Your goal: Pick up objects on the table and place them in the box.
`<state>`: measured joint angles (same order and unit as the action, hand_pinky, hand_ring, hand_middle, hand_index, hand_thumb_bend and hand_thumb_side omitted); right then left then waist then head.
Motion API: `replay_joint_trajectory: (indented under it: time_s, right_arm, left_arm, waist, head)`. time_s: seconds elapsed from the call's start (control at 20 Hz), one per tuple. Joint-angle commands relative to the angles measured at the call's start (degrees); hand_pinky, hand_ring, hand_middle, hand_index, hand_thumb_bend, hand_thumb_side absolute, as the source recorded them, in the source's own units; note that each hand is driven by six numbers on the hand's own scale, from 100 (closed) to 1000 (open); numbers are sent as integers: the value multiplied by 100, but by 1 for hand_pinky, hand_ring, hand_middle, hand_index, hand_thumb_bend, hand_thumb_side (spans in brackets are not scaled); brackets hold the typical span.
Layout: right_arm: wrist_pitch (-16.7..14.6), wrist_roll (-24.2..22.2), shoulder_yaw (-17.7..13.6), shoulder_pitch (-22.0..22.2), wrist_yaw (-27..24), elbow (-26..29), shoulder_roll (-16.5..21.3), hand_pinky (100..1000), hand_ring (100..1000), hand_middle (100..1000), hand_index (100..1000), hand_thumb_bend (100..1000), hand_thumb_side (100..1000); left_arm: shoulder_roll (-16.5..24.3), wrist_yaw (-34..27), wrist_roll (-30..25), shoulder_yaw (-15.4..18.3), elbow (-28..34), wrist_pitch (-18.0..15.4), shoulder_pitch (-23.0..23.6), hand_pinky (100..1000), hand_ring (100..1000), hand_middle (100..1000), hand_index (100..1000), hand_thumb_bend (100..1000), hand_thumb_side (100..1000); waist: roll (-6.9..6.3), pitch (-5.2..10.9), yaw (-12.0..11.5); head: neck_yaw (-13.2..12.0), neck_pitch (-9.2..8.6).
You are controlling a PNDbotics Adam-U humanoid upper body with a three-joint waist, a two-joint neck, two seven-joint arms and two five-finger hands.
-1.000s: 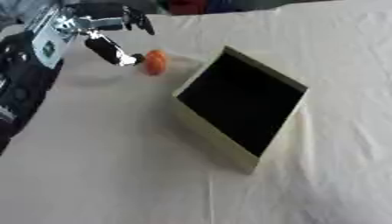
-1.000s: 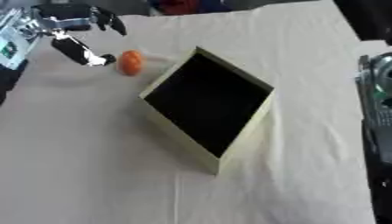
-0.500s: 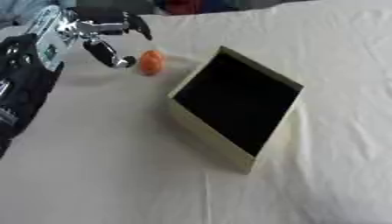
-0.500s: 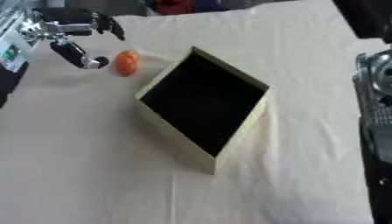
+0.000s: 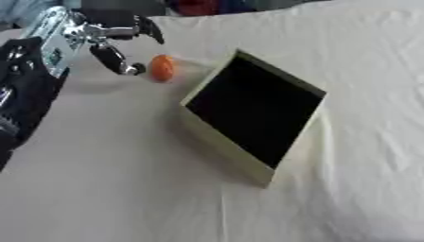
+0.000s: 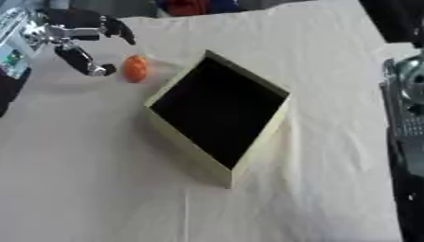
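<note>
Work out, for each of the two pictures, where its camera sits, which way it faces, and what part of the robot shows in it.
Left eye view: in the head, looking down at the table; the left hand and dark left arm show upper left.
Right eye view: beside it in the head, same downward look; part of the right arm shows along the right edge.
Both share the box, the orange object beside the left hand, and the cloth.

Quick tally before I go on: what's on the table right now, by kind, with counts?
Orange round object: 1, lying beside the left hand, not held
Box: 1, open, dark inside, nothing visible in it
Total: 2
</note>
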<state>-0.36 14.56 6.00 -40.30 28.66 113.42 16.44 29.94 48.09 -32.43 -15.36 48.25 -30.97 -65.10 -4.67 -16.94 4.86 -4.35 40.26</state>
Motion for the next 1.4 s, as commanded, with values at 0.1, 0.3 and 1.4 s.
replay_joint_trajectory:
  time_s: [0.1,0.3,1.4]
  right_arm:
    - [-2,28,-30,-70,-47,117,37,734,818,620,721,100,692]
    - [2,39,-28,-86,-67,117,60,733,818,619,720,100,693]
    - [28,38,1,-145,-183,117,115,730,816,616,719,100,695]
  left_arm:
    - [31,131,-336,35,-60,-243,-149,813,912,883,898,304,185]
    - [-17,303,-311,61,-161,-207,-157,814,917,877,894,308,175]
    - [-154,590,820,237,-80,363,-256,493,671,602,696,100,100]
  waist:
    - [0,123,30]
    - [-25,80,75]
    - [-71,-63,162]
  head:
    - [-20,-20]
    - [-34,-55]
    - [-60,-117]
